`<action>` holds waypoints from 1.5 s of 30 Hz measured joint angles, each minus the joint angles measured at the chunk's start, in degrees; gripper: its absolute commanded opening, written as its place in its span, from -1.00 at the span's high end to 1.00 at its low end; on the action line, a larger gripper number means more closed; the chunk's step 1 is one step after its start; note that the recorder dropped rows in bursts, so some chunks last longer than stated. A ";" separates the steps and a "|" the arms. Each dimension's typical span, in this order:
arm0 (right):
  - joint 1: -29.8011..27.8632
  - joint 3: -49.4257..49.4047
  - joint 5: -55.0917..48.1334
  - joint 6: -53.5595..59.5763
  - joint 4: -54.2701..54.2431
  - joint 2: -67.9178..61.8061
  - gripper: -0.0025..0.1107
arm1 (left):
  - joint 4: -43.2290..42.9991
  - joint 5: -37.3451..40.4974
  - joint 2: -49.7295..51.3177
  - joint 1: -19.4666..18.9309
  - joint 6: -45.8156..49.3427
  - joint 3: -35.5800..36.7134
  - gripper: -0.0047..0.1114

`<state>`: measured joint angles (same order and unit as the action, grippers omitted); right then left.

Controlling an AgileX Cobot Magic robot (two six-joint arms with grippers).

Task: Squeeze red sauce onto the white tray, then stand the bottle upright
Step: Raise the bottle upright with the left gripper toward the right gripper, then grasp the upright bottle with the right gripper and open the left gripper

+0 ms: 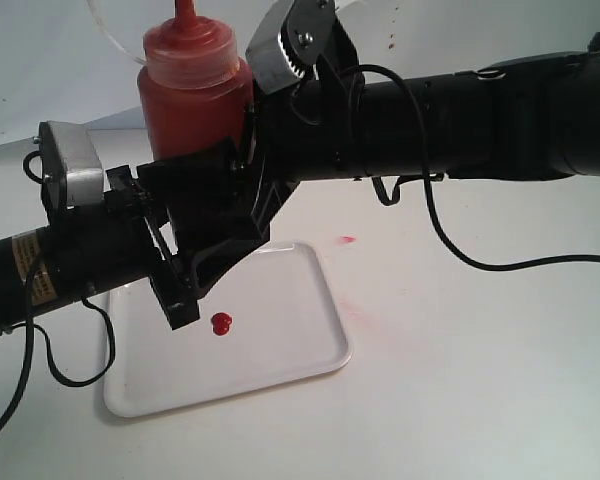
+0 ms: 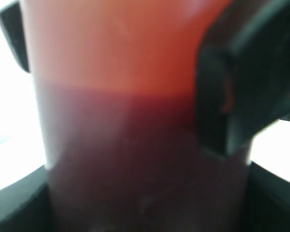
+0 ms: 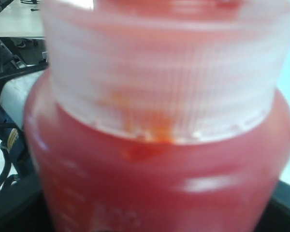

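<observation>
The left gripper [image 2: 121, 72] is closed around the bottle [image 1: 195, 95]. In the left wrist view one black finger [image 2: 232, 96] lies against the bottle's side and the other shows at the opposite edge, with the body filling the space between them. The right gripper [image 1: 245, 160] reaches in from the other side at the bottle's shoulder. Its fingers are lost in the black mass of both arms from outside, but the right wrist view shows the blurred bottle close up, and that claw is clamped on the bottle.

The bottle stands upright, with its pointed red nozzle [image 1: 184, 12] up and its translucent ribbed collar [image 3: 159, 82] above the shoulder. The dark contents fill the lower part of the body, below a lighter orange band. Its base is hidden behind the grippers.

Below the grippers, the white tray [image 1: 310, 365] lies flat on the pale table [image 1: 480, 380]. A small glossy blob of the red sauce [image 1: 221, 323] sits on the tray near its middle. A pink smear [image 1: 347, 240] marks the table just beyond the tray's far right corner.
</observation>
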<state>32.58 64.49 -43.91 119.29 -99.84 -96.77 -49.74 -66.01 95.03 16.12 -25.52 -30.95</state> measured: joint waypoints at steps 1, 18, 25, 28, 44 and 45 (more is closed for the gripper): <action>0.00 0.00 0.00 0.00 0.00 0.00 0.96 | 0.00 0.00 0.00 0.00 0.00 0.00 0.90; 0.03 0.00 1.91 0.09 0.23 0.13 0.96 | 0.00 0.85 0.00 0.12 0.00 0.00 0.90; 0.03 0.00 2.01 0.09 0.23 0.13 0.96 | 0.00 0.85 0.00 0.12 0.00 0.00 0.63; 0.03 0.00 2.00 0.09 0.23 0.13 0.96 | 0.00 0.85 0.00 0.12 0.00 0.00 -0.24; -1.08 -0.10 14.56 0.00 1.65 -0.43 0.96 | 1.59 -0.53 0.00 0.15 -0.24 -0.47 -0.88; -1.89 -0.10 14.56 0.00 1.65 -0.43 0.96 | 1.59 -1.01 0.00 0.15 -0.24 -0.47 -0.88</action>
<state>30.68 64.39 -29.34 119.30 -98.20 -97.21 -48.15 -67.02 95.03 16.27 -25.75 -31.43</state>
